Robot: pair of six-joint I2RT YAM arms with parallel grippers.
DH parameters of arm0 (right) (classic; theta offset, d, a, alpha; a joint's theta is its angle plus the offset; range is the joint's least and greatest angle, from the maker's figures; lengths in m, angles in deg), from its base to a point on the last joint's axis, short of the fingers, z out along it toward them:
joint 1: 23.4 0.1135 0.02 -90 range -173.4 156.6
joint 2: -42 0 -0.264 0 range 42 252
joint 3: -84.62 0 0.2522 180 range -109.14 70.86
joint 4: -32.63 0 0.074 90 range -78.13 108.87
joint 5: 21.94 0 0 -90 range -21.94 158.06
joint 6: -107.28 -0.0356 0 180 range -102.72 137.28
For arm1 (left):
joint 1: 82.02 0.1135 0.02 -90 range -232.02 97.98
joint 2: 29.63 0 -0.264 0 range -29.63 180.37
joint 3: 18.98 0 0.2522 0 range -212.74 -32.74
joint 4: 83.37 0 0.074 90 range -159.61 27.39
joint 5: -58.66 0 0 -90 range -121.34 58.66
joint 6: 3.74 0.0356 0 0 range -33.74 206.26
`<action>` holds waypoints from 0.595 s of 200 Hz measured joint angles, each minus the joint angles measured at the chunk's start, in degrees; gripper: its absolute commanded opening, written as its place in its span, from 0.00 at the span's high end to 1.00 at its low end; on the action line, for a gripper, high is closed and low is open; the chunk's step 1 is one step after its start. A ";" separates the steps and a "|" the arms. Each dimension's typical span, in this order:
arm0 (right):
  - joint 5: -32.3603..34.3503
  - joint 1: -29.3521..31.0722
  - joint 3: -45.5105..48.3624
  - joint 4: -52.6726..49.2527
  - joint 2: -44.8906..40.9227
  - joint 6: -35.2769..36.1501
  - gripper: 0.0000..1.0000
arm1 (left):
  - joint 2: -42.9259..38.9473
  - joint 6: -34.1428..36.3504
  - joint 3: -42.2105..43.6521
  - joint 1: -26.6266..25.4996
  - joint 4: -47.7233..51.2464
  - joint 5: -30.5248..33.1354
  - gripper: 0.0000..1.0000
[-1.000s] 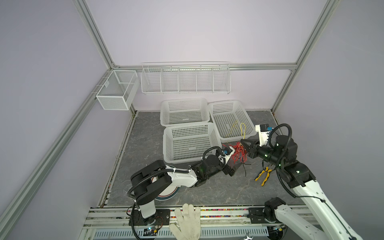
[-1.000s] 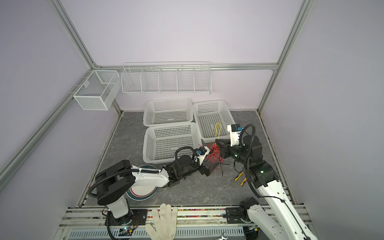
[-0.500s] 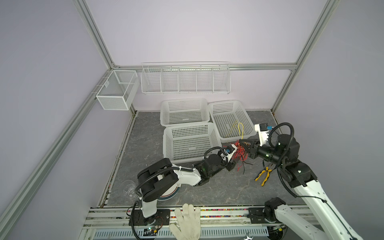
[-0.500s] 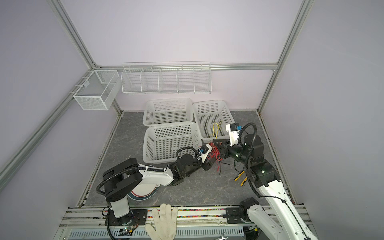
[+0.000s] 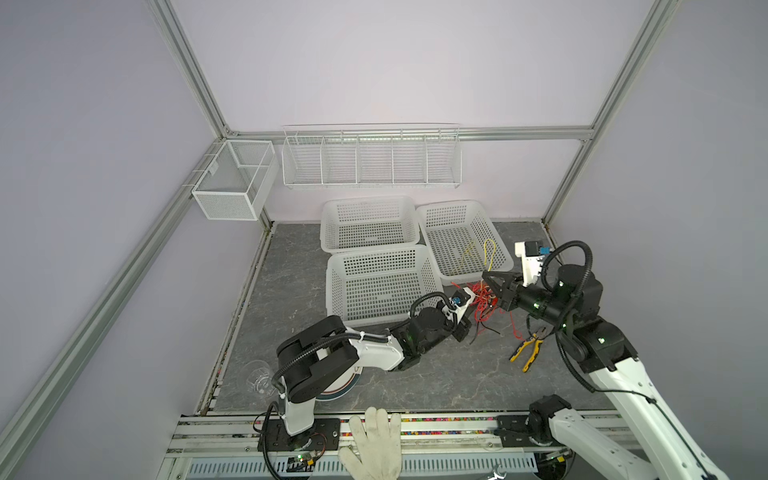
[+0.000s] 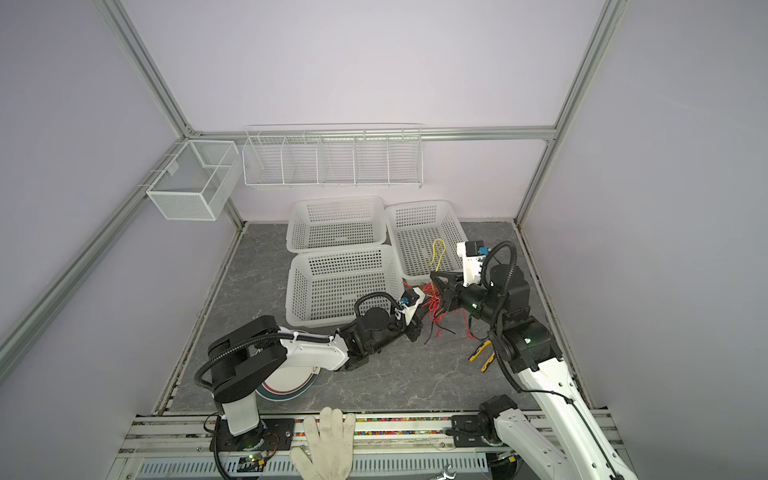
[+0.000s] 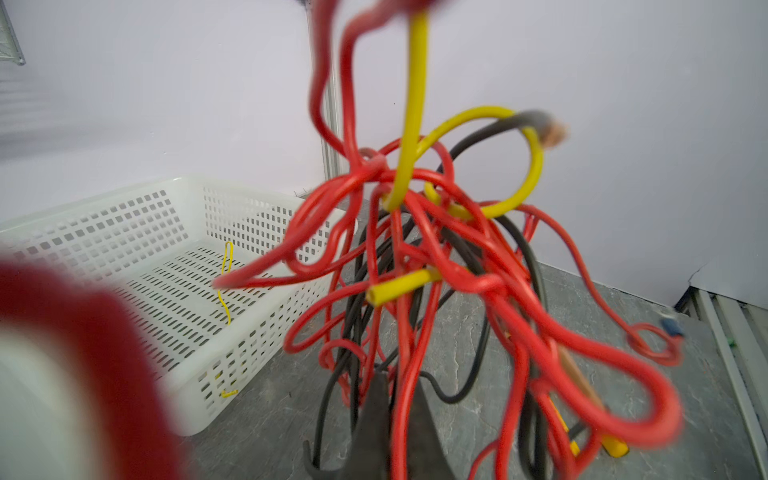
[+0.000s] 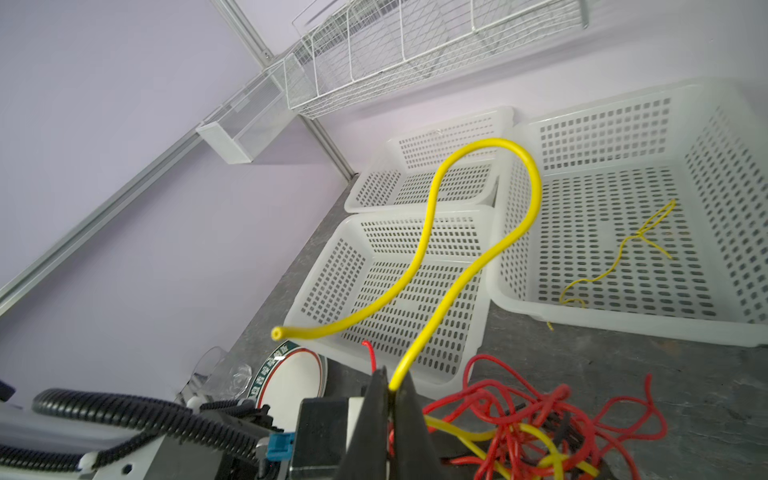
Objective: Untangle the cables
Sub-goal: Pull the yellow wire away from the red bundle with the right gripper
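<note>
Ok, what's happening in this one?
Both arms are working on a tangle of red, yellow and black cables. The right gripper is shut on a yellow cable that loops up from the tangle. The left gripper is shut on a red cable in it. One thin yellow cable lies in the right-hand basket.

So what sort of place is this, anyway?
Probably a robotics test cell: two robot arms mounted on a rail, an aluminium frame with bare walls, and plastic baskets beside a tangle of cables.
</note>
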 measured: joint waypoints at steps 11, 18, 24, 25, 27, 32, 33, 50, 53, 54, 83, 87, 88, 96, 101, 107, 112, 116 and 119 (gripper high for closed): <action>2.95 -0.07 -0.59 -0.79 0.33 0.15 0.94 | -0.04 -0.79 0.66 -0.11 -0.24 0.00 1.00; 4.55 -0.11 -0.81 -1.29 0.55 0.28 0.94 | -0.07 -1.05 1.31 -0.22 -0.44 0.00 1.00; 6.64 -0.24 -1.01 -2.25 0.83 0.55 0.94 | -0.13 -1.27 2.01 -0.33 -0.46 0.00 1.00; 6.64 -0.24 -1.01 -2.25 0.83 0.55 0.94 | -0.13 -1.38 2.16 -0.35 -0.50 0.00 1.00; 7.17 -0.33 -1.07 -2.56 0.94 0.66 0.94 | -0.15 -1.44 2.40 -0.37 -0.55 0.00 1.00; 8.72 -0.42 -1.09 -3.19 1.11 0.87 0.94 | -0.24 -1.62 3.04 -0.50 -0.57 0.02 1.00; 8.72 -0.42 -1.09 -3.19 1.11 0.87 0.94 | -0.24 -1.62 3.04 -0.50 -0.57 0.02 1.00; 13.55 -1.22 -1.09 -5.77 1.73 1.53 0.94 | -0.81 -2.05 4.96 -0.87 -0.33 0.22 1.00; 14.29 -1.46 -1.09 -6.21 1.79 1.62 0.94 | -1.07 -2.12 5.40 -1.01 -0.02 0.31 1.00; 14.51 -1.53 -1.09 -6.34 1.81 1.68 0.94 | -1.07 -2.12 5.40 -1.01 -0.02 0.31 1.00; 18.99 -4.37 -1.27 -8.90 2.43 2.84 0.94 | -3.85 -2.73 7.87 -1.79 1.44 1.97 1.00; 19.30 -4.83 -1.38 -9.20 2.60 2.89 0.94 | -4.28 -2.75 8.17 -1.88 1.64 2.21 1.00; 19.34 -4.92 -1.40 -9.27 2.64 2.91 0.94 | -4.35 -2.78 8.24 -1.88 1.66 2.29 1.00; 19.78 -5.99 -1.75 -9.75 3.08 3.06 0.94 | -4.98 -2.86 8.83 -2.08 1.79 2.82 1.00; 19.87 -6.93 -1.97 -9.90 3.52 3.13 0.94 | -5.35 -2.93 9.18 -2.16 1.81 3.10 1.00; 19.91 -8.07 -2.14 -9.94 3.96 3.26 0.94 | -5.68 -2.95 9.60 -2.27 1.79 3.34 1.00; 20.04 -8.85 -2.25 -10.01 4.26 3.26 0.94 | -5.84 -2.97 9.81 -2.32 1.84 3.54 1.00; 20.11 -10.05 -2.38 -10.03 4.74 3.26 0.94 | -5.99 -2.97 10.08 -2.34 1.92 3.80 1.00; 20.02 -10.69 -2.47 -10.08 4.96 3.26 0.94 | -6.08 -2.97 10.29 -2.36 2.08 4.00 1.00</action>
